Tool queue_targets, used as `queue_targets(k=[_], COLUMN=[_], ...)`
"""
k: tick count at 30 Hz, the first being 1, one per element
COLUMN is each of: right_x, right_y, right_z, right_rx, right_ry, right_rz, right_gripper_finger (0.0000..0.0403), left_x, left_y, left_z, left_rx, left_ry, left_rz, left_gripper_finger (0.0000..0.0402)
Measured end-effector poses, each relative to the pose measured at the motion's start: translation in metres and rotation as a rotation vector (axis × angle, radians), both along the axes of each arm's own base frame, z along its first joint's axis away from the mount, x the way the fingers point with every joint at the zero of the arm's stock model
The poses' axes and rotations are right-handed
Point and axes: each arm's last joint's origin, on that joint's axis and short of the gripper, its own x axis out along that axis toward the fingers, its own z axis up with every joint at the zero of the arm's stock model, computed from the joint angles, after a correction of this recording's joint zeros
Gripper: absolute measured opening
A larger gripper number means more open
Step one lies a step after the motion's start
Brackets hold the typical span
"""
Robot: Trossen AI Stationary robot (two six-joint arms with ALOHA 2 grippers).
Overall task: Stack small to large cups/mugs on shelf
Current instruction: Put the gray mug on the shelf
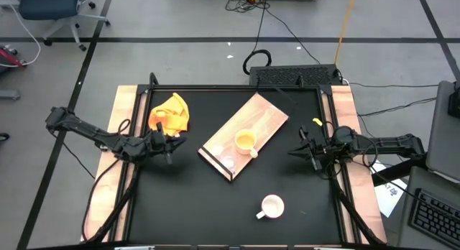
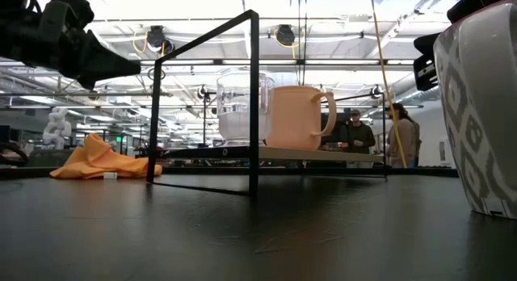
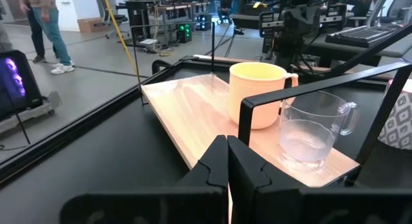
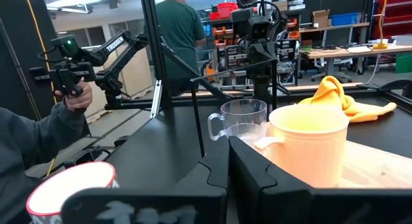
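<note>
High view: the shelf (image 1: 248,131) is lying diagonally near the middle of the black table (image 1: 194,207), its dark strip end pointing toward the near edge. The yellow-orange mug (image 1: 246,141) is standing upright on the board, and the clear glass cup (image 1: 228,162) is standing just beside it at the dark strip end. The white mug (image 1: 272,206) is sitting apart on the table, near the near right corner. A yellow cloth (image 1: 171,113) is lying near the far left corner. The left gripper (image 1: 172,141) is hovering at the left edge with its jaws closed and gripping nothing. The right gripper (image 1: 302,148) is hovering at the right edge, jaws likewise closed and empty.
</note>
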Motion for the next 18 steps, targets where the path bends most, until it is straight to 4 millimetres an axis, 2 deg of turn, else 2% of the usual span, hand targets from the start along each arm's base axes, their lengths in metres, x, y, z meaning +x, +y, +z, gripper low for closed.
queue_targets(k=[18], right_x=[0.0000], right_y=[0.0001], right_z=[-0.0025], right_rx=[0.004], right_ry=[0.027], right_rz=[0.003], right_gripper_finger=[0.0000], left_x=[0.0001], left_y=[0.0000], left_z=[-0.0003], left_rx=[0.004], left_ry=[0.003], left_rz=[-0.001], left_gripper_finger=[0.0015])
